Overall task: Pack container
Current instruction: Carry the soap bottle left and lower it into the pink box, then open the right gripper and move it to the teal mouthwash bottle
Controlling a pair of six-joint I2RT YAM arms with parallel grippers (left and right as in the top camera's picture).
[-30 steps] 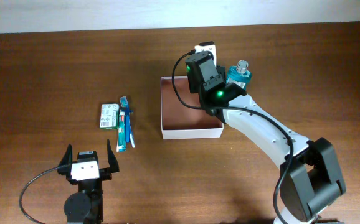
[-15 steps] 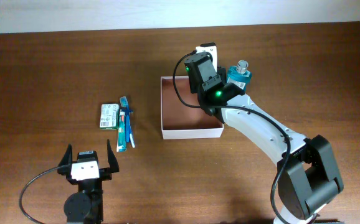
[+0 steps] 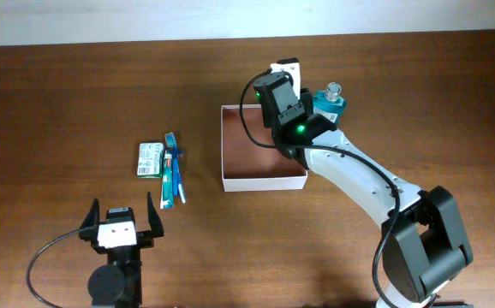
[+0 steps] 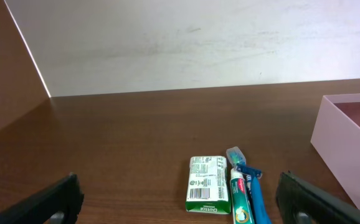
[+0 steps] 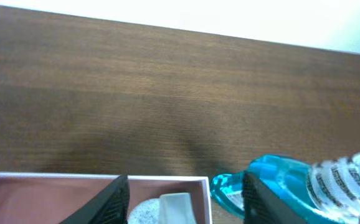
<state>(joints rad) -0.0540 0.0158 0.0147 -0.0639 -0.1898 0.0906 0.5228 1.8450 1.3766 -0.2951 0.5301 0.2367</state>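
The container point(image 3: 263, 183), a shallow white-walled box with a reddish-brown inside, sits mid-table. It also shows in the right wrist view point(image 5: 55, 179) and the left wrist view point(image 4: 348, 134). My right gripper point(image 3: 285, 70) point(image 5: 186, 182) hangs over the container's far right corner. It is letting go of a small white bottle point(image 3: 286, 63) point(image 5: 177, 208). A blue bottle point(image 3: 329, 101) point(image 5: 279, 183) lies just outside that corner. My left gripper point(image 3: 121, 214) point(image 4: 180, 188) is open and empty near the front edge.
A green-and-white packet point(image 3: 150, 159) point(image 4: 207, 185), a toothpaste tube point(image 3: 169, 174) point(image 4: 241, 200) and a blue razor point(image 3: 178, 178) point(image 4: 255, 190) lie side by side left of the container, ahead of my left gripper.
My right gripper, letting go of the white bottle, has shifted very slightly to the right. The left arm has not moved.
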